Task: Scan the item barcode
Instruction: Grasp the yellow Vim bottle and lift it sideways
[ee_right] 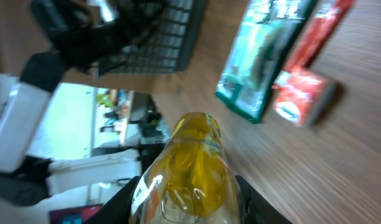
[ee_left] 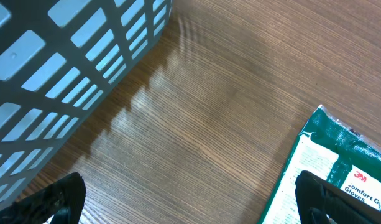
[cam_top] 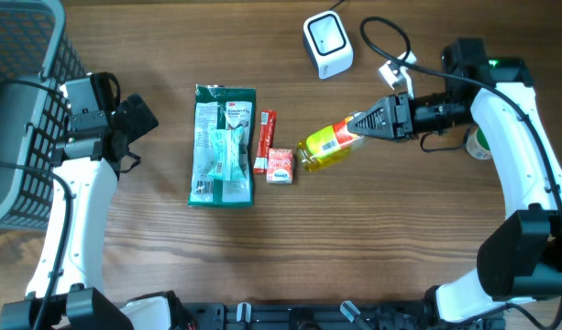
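Close by the yellow bottle [cam_top: 328,145]: red box [cam_top: 280,165], sachet [cam_top: 264,139], glove pack [cam_top: 223,144].

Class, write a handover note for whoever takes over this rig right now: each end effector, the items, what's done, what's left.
Left end effector: open, empty, between basket and gloves pack.
Right end effector: shut on the bottle at its neck end.
Scanner: at the far edge, beyond the bottle.
Red stick and small box lie between pack and bottle.
Done: bottle grasped.
Left: show its barcode to the scanner.
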Tool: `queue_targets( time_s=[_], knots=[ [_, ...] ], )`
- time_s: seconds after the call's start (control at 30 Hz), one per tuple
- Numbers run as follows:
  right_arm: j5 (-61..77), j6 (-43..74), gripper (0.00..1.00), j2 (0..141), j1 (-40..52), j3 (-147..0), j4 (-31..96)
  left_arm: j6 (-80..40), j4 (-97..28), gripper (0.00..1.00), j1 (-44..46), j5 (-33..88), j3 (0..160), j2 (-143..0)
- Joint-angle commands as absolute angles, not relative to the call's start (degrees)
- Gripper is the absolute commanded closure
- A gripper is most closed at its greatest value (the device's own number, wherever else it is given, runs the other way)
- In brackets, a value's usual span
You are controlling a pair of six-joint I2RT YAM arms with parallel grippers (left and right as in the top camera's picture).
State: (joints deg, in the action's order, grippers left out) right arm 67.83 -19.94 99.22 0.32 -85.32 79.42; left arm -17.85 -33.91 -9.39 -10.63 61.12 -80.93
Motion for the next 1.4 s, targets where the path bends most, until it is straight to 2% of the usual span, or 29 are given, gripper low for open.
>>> queue_targets(
  time_s=[0.0, 0.2, 0.43, 0.8, 0.97, 1.37],
  knots=[
    [77.8, -25.6, 0.75, 97.9, 0.4, -86.6, 81.7, -16.9, -33.9, 0.00, -9.6, -10.3, 61.9, -80.7],
    [78.1, -25.5, 0.67, 97.9, 0.8, -86.5, 82.6, -16.9, -33.9, 0.00, -9.6, -10.3, 61.9, -80.7],
    [78.1, -25.5, 0.69, 97.9, 0.8, -86.5, 82.0, -16.9, -33.9, 0.00, -9.6, -10.3, 61.9, -80.7],
    [85.3, -25.6, 0.70, 97.9, 0.8, -84.8, 80.8, -16.9, -33.9, 0.00, -9.6, -10.3, 61.9, -80.7],
    [90.8, -27.1, 0.75, 97.9, 0.8, -84.8, 80.8, -16.9, -33.9, 0.00, -9.6, -10.3, 61.9, -80.7],
    [90.5, -28.5, 0.73, 97.9, 0.9, -84.8, 79.9, -16.9, -33.9, 0.00, -9.6, -10.3, 61.9, -80.7]
  ],
)
